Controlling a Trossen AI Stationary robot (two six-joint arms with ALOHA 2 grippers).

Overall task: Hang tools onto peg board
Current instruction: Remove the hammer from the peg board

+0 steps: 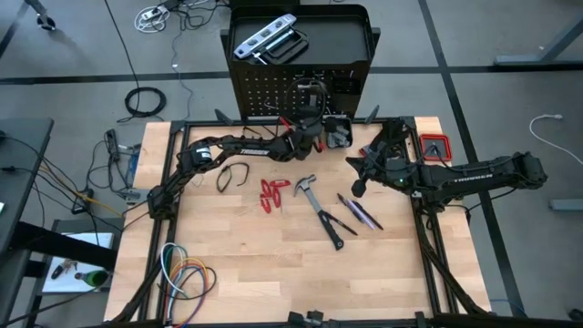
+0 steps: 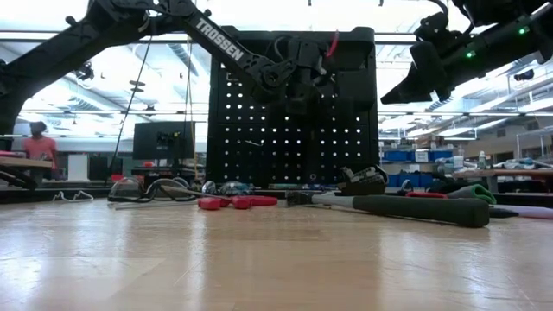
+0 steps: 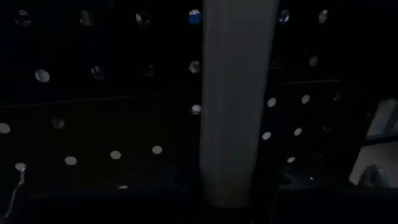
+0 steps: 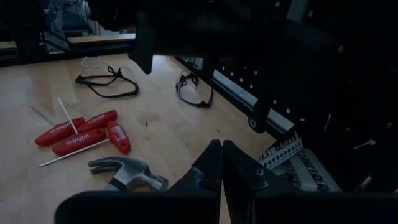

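The black peg board (image 1: 273, 91) stands upright at the table's far edge. A silver level (image 1: 264, 36) and a black clamp (image 1: 287, 47) lie in its top tray. My left gripper (image 1: 314, 102) is raised, level against the board's face, shut on a pale grey bar-shaped tool (image 3: 230, 99). My right gripper (image 4: 222, 155) hangs shut and holds nothing, above the table right of centre. On the table lie red-handled tools (image 1: 273, 194), a hammer (image 1: 317, 208) and dark screwdrivers (image 1: 360, 214). My left gripper has the pale tool's lower end (image 3: 227, 183) between its two fingers, though darkness hides the exact place of contact. The fingers point level at the peg board's face. The tool stands upright across the rows of holes, lifted clear of the table.
Safety glasses (image 1: 233, 175) lie at the table's left. Coiled coloured cables (image 1: 187, 278) sit at the near left corner. A bit holder (image 4: 283, 152) lies near the board's foot, and a red thing (image 1: 435, 146) is at the far right. Bare wood lies toward the near edge.
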